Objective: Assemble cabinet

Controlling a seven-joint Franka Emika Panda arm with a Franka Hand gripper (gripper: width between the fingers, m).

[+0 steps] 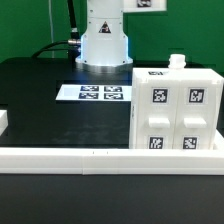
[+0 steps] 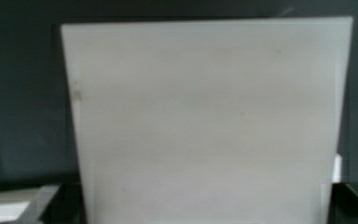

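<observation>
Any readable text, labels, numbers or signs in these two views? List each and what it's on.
No words, numbers or brand names can be read in either view.
On the cabinet: black-and-white square tags, patterns only, no letters.
On the marker board: the same kind of tags, too small to decode.
At the exterior view's top edge: one cut-off tag.
In the wrist view: a blank white block.

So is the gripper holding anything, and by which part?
Yes, by the sides: the gripper shows at the wrist view's bottom corners. A white box-like block fills the wrist view, held between the fingers.
</observation>
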